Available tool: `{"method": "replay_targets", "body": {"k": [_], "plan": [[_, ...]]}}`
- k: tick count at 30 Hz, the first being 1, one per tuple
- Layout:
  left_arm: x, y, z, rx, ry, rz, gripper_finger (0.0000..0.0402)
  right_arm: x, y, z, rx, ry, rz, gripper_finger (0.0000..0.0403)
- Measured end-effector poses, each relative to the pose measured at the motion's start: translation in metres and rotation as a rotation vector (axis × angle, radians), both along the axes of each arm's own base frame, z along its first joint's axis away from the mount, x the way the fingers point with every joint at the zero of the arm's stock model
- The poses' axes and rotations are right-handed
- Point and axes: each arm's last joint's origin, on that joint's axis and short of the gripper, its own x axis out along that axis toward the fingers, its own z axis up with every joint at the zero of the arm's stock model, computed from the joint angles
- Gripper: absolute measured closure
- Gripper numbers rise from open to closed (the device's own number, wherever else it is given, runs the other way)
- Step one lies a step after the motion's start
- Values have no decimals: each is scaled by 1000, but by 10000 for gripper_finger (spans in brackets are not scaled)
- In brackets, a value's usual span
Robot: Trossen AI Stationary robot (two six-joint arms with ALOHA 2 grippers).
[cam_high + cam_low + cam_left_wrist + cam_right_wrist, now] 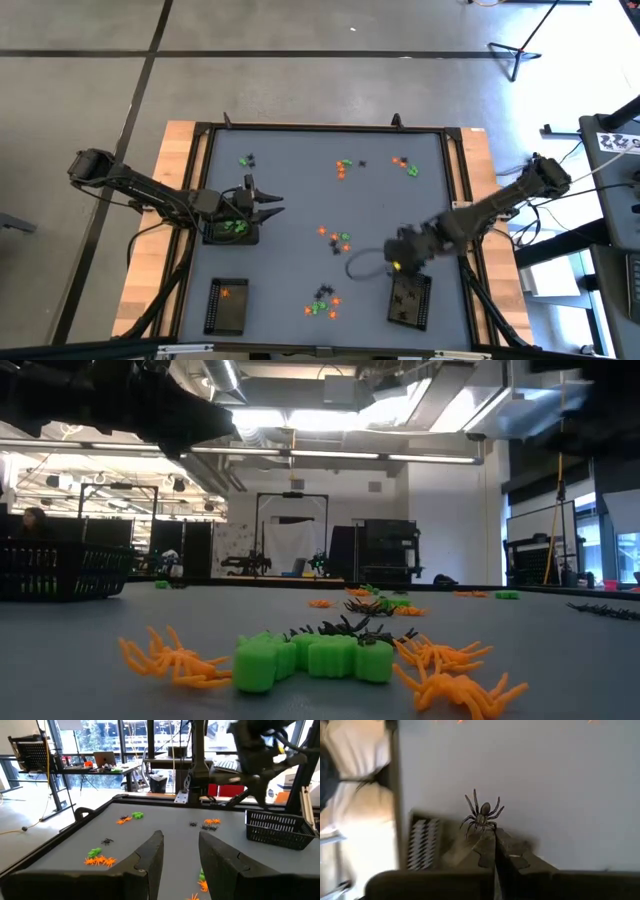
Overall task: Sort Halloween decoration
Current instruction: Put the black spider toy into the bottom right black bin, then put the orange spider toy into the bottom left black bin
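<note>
Bright ceiling lights (300, 420) glare in the low view; the near green trinkets (315, 657) look soft, right wrist view blurred

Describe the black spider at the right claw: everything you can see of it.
The black spider is a tiny, plastic-looking trinket with a dark oval body and thin curved legs fanned outward. It sits at the tips of the right claw, whose fingers are shut on it, pinching one of its legs. It is lifted over the grey table, near a black mesh tray. Nothing else touches it.
</note>
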Motion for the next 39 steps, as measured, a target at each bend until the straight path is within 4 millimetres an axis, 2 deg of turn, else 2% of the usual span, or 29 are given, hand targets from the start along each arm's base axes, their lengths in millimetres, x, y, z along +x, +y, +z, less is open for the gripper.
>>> {"method": "replay_targets", "body": {"k": [6,9,12,18,22,24,30,36,39], "plan": [[0,0,2,-5,-24,0,286,-27,37,-1,24,70,-86,397],[0,0,2,-5,-26,0,286,-36,46,-1,11,81,-124,370],[0,0,2,-5,-26,0,286,-44,45,-4,-69,90,-181,328],[0,0,2,-7,-26,-2,286,-56,26,-10,-287,195,-295,253],[0,-1,2,-7,-25,-12,286,-64,6,-10,-476,260,-412,236],[0,-1,2,-6,-22,-13,286,-63,-3,-12,-515,277,-444,236],[0,-1,1,-4,-14,-13,286,-65,-30,-32,-404,254,-452,249],[0,-1,1,-3,-9,-13,286,-88,-60,-58,-325,284,-522,257],[0,-1,1,-3,-10,-13,286,-94,-66,-70,-257,272,-540,258]]}}
